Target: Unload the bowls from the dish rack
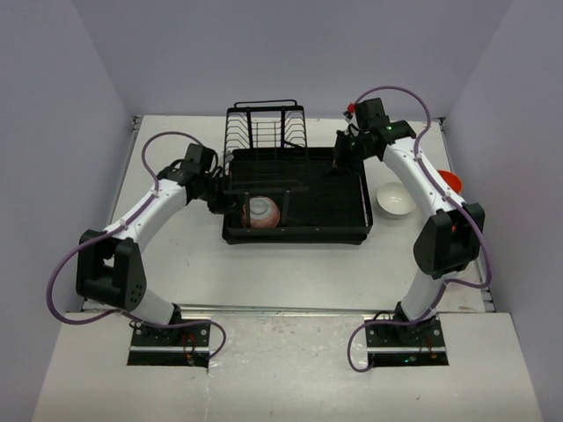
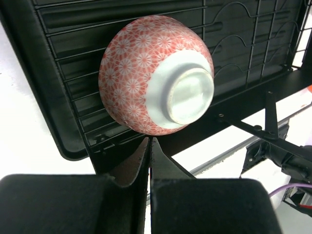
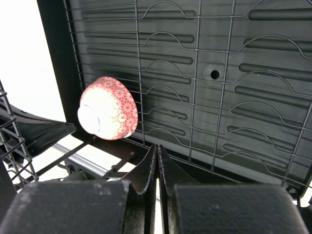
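A pink-and-white patterned bowl (image 1: 261,212) lies upside down in the near left corner of the black dish rack (image 1: 352,233). It fills the left wrist view (image 2: 156,80), foot up, and shows small in the right wrist view (image 3: 108,108). My left gripper (image 1: 217,199) is shut and empty, just left of the bowl at the rack's left edge (image 2: 149,141). My right gripper (image 1: 339,158) is shut and empty over the rack's far right corner (image 3: 157,148). A white bowl (image 1: 395,200) and an orange bowl (image 1: 449,180) sit on the table right of the rack.
The rack's upright slotted wire section (image 1: 266,127) stands at its far end. Grey walls close in the table on three sides. The right arm (image 1: 422,189) reaches past the white and orange bowls.
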`<control>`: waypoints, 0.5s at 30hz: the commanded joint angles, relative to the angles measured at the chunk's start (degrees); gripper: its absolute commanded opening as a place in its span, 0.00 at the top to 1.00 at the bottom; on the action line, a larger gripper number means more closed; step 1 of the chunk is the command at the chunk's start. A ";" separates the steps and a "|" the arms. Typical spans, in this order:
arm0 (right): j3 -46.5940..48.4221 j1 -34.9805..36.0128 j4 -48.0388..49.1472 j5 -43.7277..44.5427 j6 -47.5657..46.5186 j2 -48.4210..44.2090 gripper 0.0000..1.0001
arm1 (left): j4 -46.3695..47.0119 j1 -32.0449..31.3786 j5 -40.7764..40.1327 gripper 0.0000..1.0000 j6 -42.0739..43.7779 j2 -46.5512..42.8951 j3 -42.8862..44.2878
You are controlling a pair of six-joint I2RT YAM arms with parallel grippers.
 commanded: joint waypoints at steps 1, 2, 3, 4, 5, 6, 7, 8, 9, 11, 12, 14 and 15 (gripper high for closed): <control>0.02 0.36 2.39 -2.80 0.63 -0.80 1.00 | 1.10 -0.23 -1.37 1.00 -1.58 -0.85 -0.34; -0.52 0.45 2.74 -3.15 0.80 -0.90 1.00 | 1.63 -0.40 -1.20 1.00 -1.67 -0.15 -0.78; -1.13 0.37 3.10 -3.41 1.06 -1.07 1.00 | 2.07 -0.40 -1.02 1.00 -1.76 0.12 -1.04; -1.92 0.45 3.45 -3.76 1.15 -1.16 1.00 | 2.68 -0.49 -0.76 1.00 -2.10 0.47 -1.31; -2.19 0.71 3.62 -4.29 1.16 -1.07 1.00 | 3.90 -0.49 -0.41 1.00 -2.20 1.34 -1.83; -2.80 0.89 3.89 -4.12 1.16 -1.07 1.00 | 4.35 -0.49 -0.41 1.00 -2.28 1.87 -2.01; -2.98 1.24 4.06 -4.21 1.07 -1.07 1.00 | 5.31 -0.49 -0.41 1.00 -2.28 3.01 -2.10; -3.07 1.33 4.07 -4.47 0.98 -0.98 1.00 | 5.93 -0.58 -0.15 1.00 -2.28 3.72 -2.19; -3.07 1.51 4.07 -4.64 0.89 -0.81 1.00 | 6.72 -0.58 0.38 1.00 -2.46 4.25 -2.36; -2.90 1.94 3.80 -4.73 0.72 -0.20 1.00 | 9.26 -0.58 2.22 1.00 -3.34 6.00 -2.63; -2.89 2.03 3.72 -5.00 0.54 0.07 1.00 | 9.71 -0.67 2.66 1.00 -3.51 6.71 -2.37; -3.07 2.30 3.89 -6.74 0.54 0.59 1.00 | 10.24 -0.75 3.02 1.00 -3.43 8.55 -1.49; -3.33 2.38 4.24 -7.45 0.63 0.86 1.00 | 10.42 -0.75 3.19 1.00 -3.25 8.99 -0.62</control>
